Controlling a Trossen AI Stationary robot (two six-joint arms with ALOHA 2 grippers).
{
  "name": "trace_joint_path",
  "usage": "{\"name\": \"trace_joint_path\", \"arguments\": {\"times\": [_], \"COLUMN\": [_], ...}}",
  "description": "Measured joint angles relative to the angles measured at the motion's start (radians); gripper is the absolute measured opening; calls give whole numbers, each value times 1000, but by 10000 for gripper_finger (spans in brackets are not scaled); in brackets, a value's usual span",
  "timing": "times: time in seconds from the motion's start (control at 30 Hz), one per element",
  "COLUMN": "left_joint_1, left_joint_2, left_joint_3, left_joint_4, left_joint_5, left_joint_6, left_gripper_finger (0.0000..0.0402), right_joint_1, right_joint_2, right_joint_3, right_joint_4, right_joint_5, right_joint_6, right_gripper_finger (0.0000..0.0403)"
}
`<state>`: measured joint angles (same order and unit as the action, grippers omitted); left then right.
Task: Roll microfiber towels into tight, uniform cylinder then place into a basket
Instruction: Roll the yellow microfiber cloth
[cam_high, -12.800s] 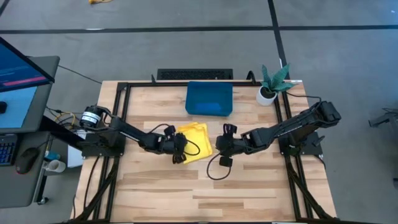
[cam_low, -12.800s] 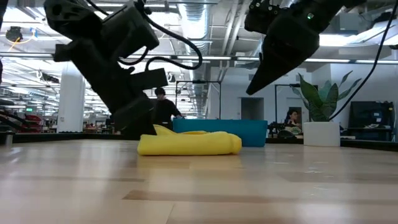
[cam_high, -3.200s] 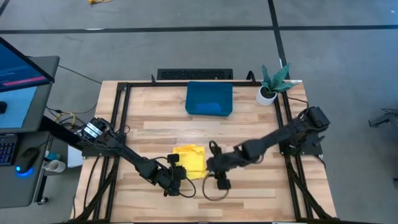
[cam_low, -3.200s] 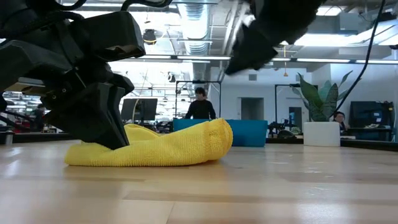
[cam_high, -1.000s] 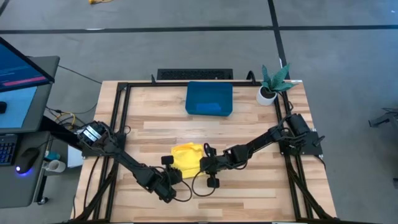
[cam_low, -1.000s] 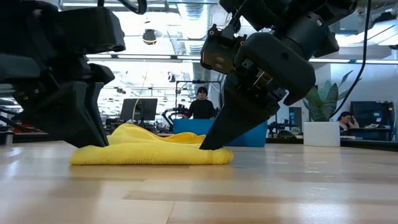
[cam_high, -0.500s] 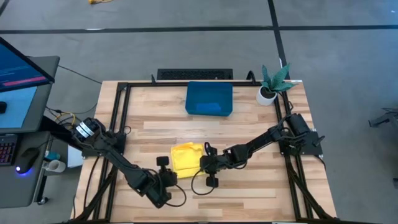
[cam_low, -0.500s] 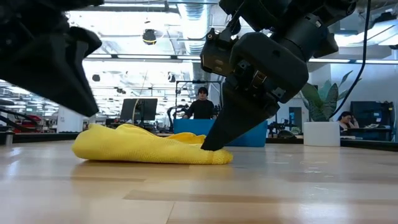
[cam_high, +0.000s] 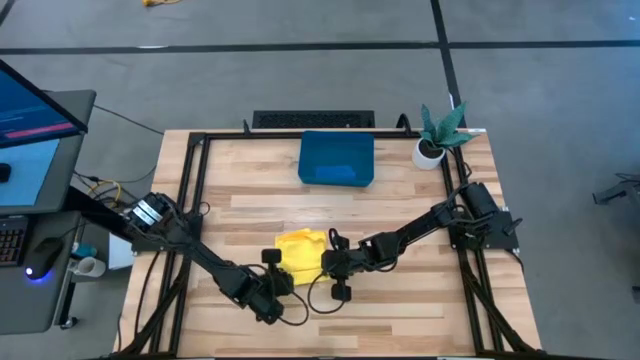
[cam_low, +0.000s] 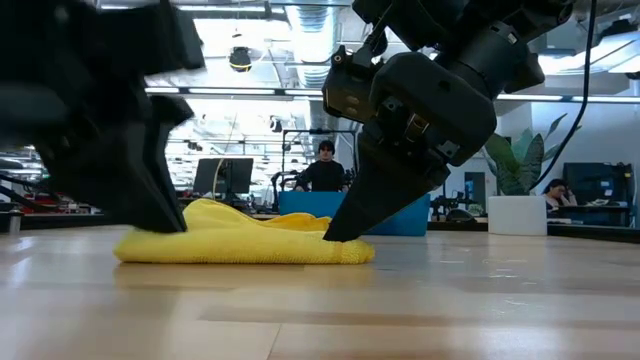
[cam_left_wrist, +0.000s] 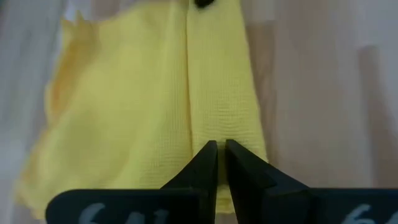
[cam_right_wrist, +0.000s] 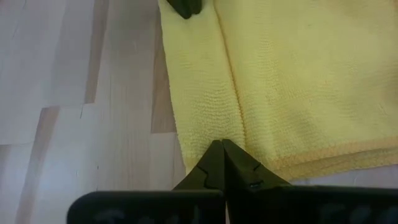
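Table, yellow towel (blue one unseen)

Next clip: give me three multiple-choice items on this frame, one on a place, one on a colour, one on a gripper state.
1. Where is the shallow dark teal-blue basket?
A. far edge, near the white plant pot
B. near edge
C. under the left arm

2. What colour is the folded microfiber towel on the wooden table?
A. blue
B. yellow
C. white

3. How do the right gripper's fingers stand?
A. wide open
B. shut
C. out of view

Answers: 1 A, the high view shows it there; 2 B, every view shows yellow; 3 B, fingertips meet at the towel's edge.
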<state>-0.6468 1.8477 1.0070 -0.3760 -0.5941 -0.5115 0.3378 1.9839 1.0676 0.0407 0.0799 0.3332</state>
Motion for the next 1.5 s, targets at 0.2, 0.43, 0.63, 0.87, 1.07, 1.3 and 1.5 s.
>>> {"name": "trace_joint_path", "arguments": {"times": [0.2, 0.43, 0.63, 0.87, 1.07, 1.3, 1.5], "left_joint_1": [12, 14, 15, 15, 15, 15, 15], "left_joint_2": [31, 32, 34, 35, 35, 36, 36], "left_joint_3": [-29, -34, -35, -36, -37, -37, -37], "left_joint_4": [16, 16, 12, 9, 9, 8, 9], "left_joint_5": [34, 57, 62, 67, 72, 74, 74], "left_joint_6": [-77, -96, -99, -99, -99, -99, -102], "left_gripper_finger": [25, 25, 25, 25, 25, 25, 25], "right_joint_1": [0, -6, -20, -53, -83, 2, 130], "right_joint_2": [0, 0, 0, -60, -182, -320, -249], "right_joint_3": [1, 1, 1, -2, -2, -7, -11], "right_joint_4": [-2, -6, -4, -102, -183, -242, -175], "right_joint_5": [0, -51, -67, -161, -143, -34, 76], "right_joint_6": [8, 57, 93, 94, 20, -166, -302], "right_gripper_finger": [12, 24, 68, 118, 121, 113, 112]}}
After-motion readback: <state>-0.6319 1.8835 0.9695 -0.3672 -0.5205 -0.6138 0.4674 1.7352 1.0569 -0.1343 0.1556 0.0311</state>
